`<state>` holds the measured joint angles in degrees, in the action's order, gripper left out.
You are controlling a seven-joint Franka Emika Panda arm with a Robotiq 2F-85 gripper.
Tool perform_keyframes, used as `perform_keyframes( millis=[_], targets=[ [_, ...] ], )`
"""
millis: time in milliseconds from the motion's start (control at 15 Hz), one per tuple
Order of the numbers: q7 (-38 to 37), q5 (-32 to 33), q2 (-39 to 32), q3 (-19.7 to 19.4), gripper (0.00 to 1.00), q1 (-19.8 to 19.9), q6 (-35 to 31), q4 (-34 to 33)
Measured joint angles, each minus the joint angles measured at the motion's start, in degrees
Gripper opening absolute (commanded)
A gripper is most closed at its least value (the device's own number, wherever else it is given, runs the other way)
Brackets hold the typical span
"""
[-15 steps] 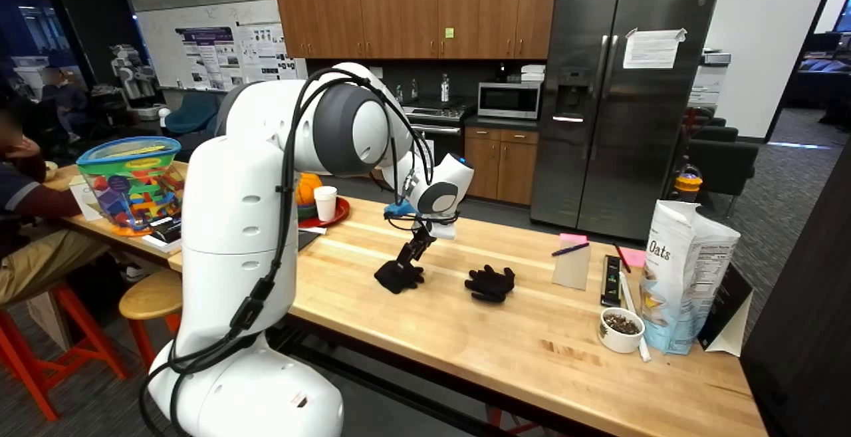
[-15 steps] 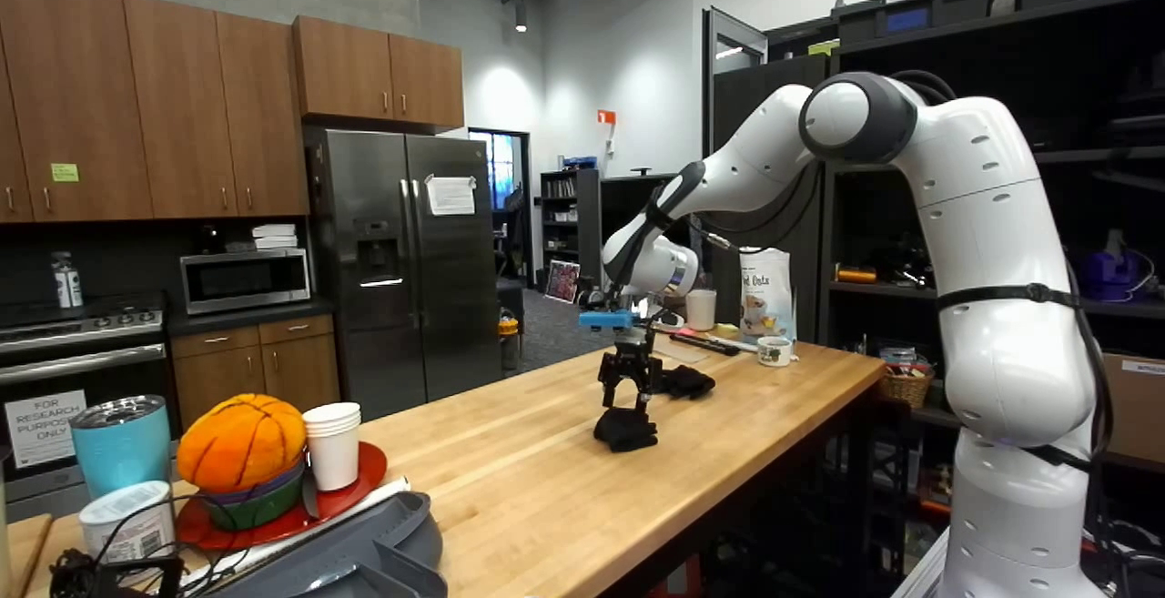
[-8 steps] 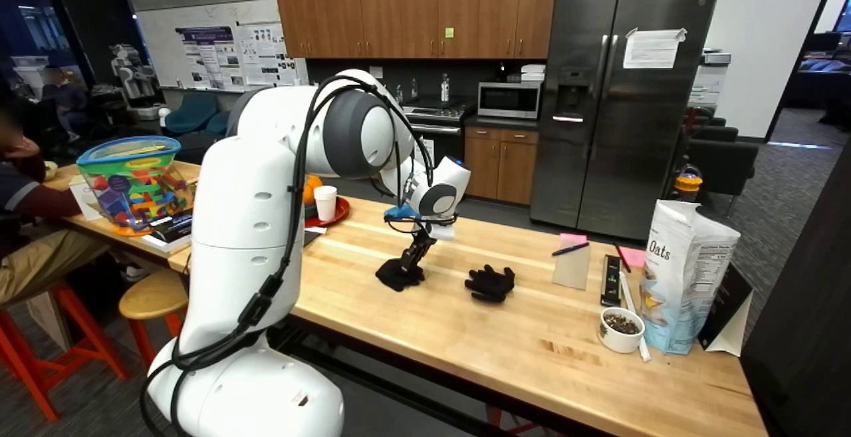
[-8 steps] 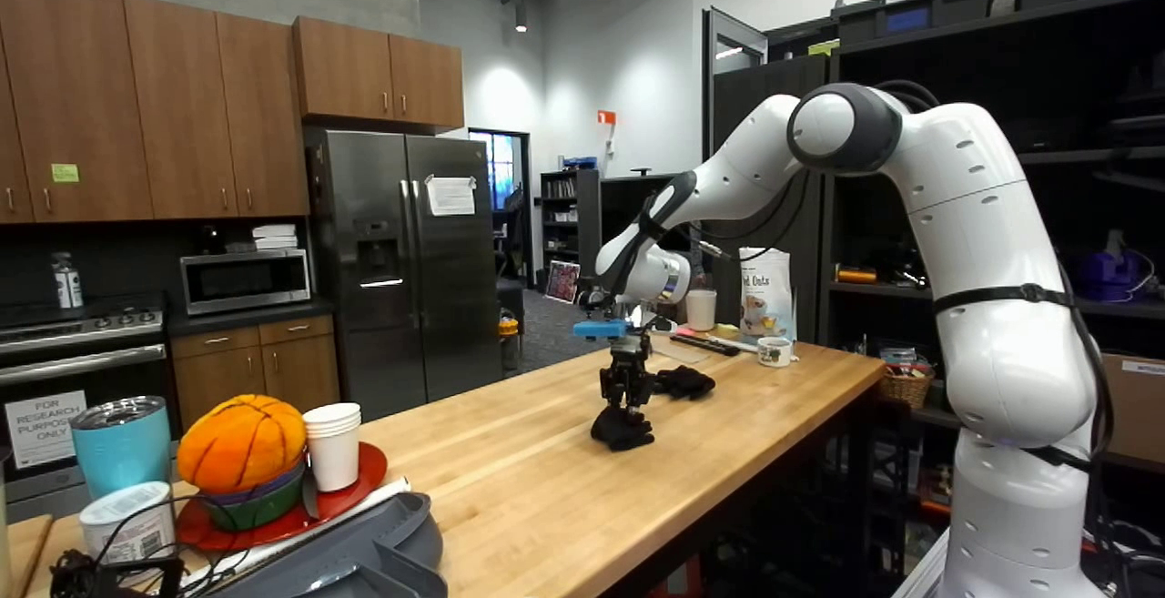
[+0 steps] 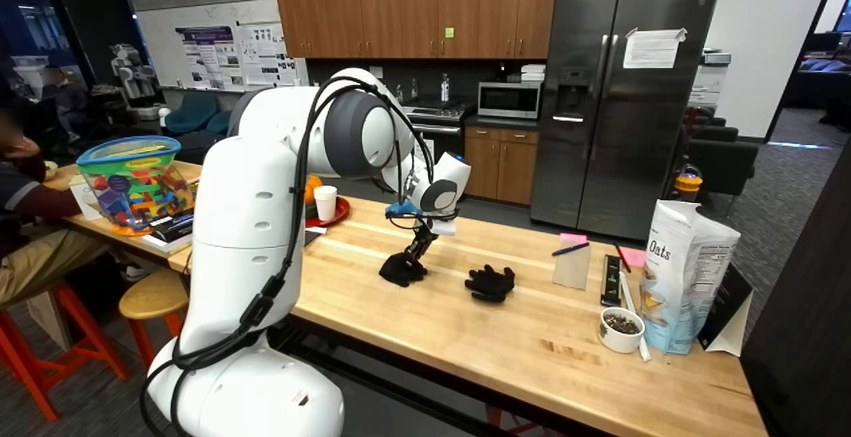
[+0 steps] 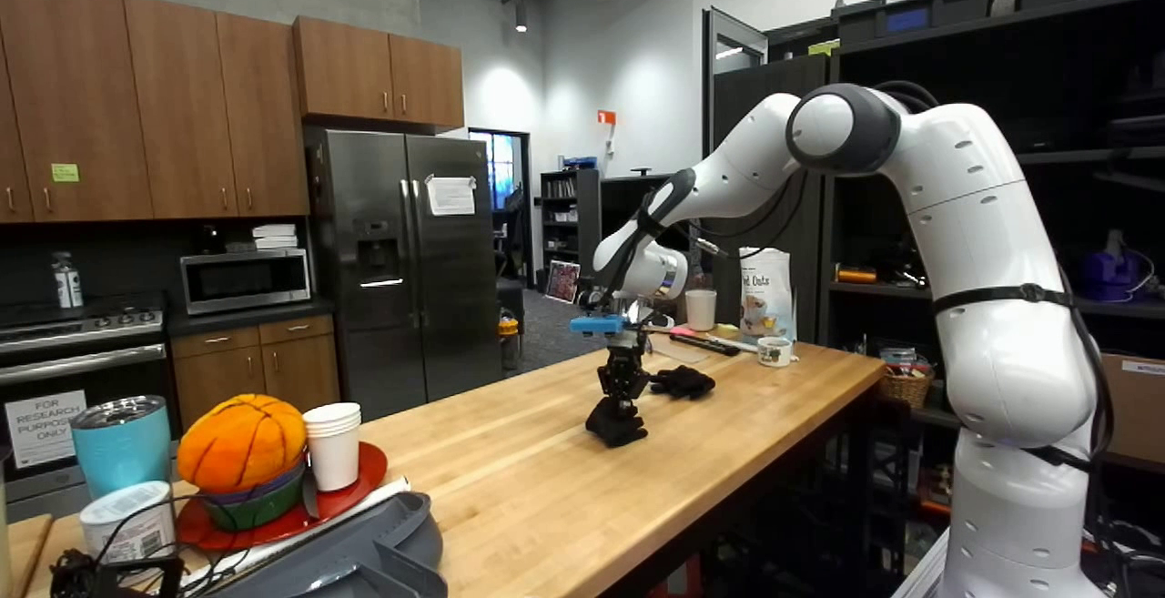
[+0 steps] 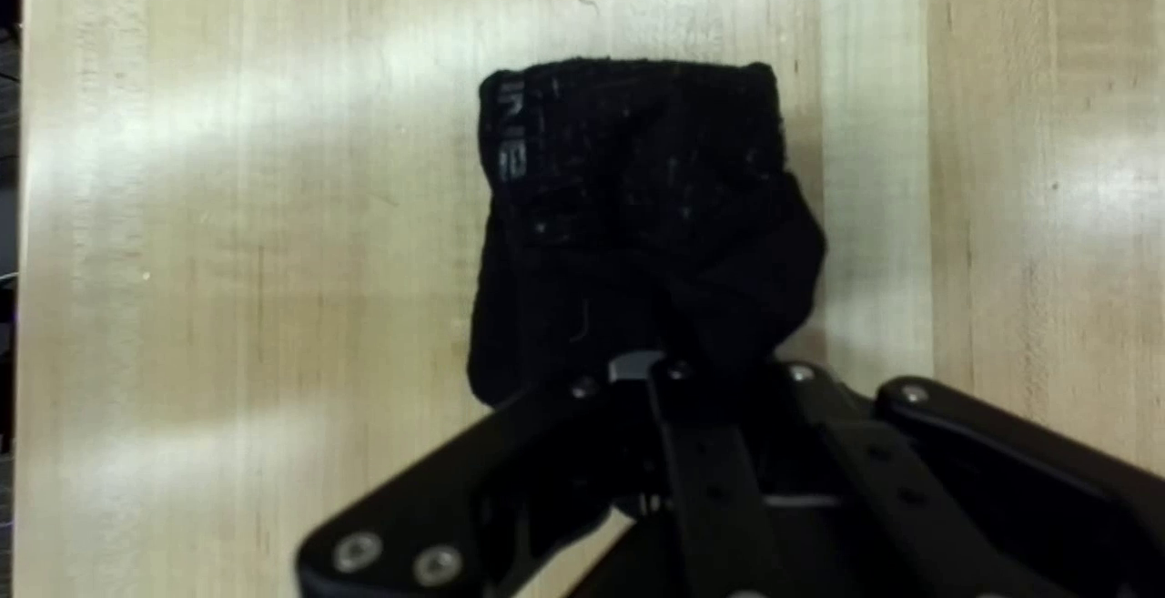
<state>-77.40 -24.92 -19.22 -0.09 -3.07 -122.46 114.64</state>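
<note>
Since the earlier frames, the fingers of the black two-finger gripper (image 6: 624, 405) have drawn together, and the crumpled black fabric glove (image 7: 628, 188) has shifted slightly with them. Around it spreads the pale wooden butcher-block tabletop (image 5: 495, 344), one straight edge showing well apart from the glove at the left of the wrist view. A second black fabric glove (image 5: 490, 284) lies near, bare wood between the two; the round red plate (image 6: 371, 475) is well off. The held glove sits directly below the fingertips, its lettered cuff pointing away from them. The fingers are nearly closed, pinching its cloth (black on black, so how much is caught cannot be told).
</note>
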Motion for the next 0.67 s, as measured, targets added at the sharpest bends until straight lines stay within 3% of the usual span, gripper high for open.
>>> perform_keyframes(
  millis=[200,267,467,667],
  targets=[
    [0.0,0.21,0.04,0.0,0.03,-0.01,-0.26,-0.16],
    [-0.03,0.53,0.05,0.0,0.36,-0.07,-0.63,-0.17],
    [-0.29,1.59,0.18,0.0,0.47,-0.38,-1.75,-0.17],
    [-0.82,2.59,0.21,-0.01,0.68,-0.79,-2.39,-0.17]
  ],
)
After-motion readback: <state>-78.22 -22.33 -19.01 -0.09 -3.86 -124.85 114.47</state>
